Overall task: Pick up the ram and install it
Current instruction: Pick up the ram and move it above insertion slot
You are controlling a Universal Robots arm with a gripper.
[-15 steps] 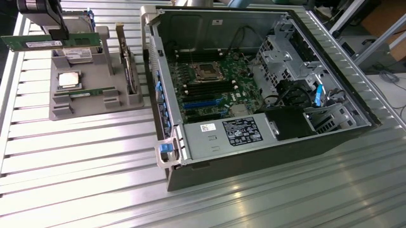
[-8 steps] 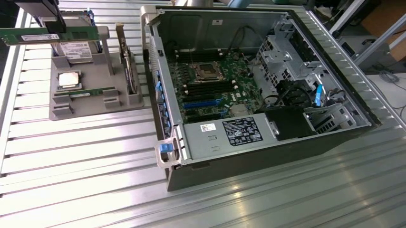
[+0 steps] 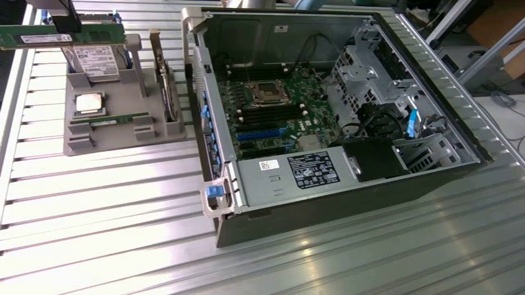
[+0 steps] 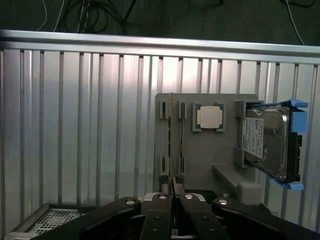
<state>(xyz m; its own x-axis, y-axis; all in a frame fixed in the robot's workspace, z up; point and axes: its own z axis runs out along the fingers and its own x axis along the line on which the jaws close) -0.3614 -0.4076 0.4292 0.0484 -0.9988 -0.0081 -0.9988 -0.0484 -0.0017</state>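
The ram (image 3: 49, 35) is a long green stick with a pale label, lifted level above the grey holder (image 3: 115, 132) at the exterior view's far left. My gripper (image 3: 70, 21) is shut on its upper edge from above. In the wrist view the ram (image 4: 171, 150) shows edge-on as a thin line running out from between my shut fingers (image 4: 159, 202), and the holder (image 4: 205, 155) lies below. The open computer case (image 3: 426, 80) lies to the exterior view's right. Its motherboard (image 3: 283, 126) faces up, with black memory slots (image 3: 262, 115) beside the processor socket (image 3: 269, 92).
The holder also carries a silver hard drive (image 3: 98, 58) with blue rails (image 4: 298, 120), a square processor chip (image 3: 88, 103), and a second green stick (image 3: 115, 118) in a slot. A power supply (image 3: 296, 175) fills the case's near end. Ribbed metal table (image 3: 107, 215) surrounds everything.
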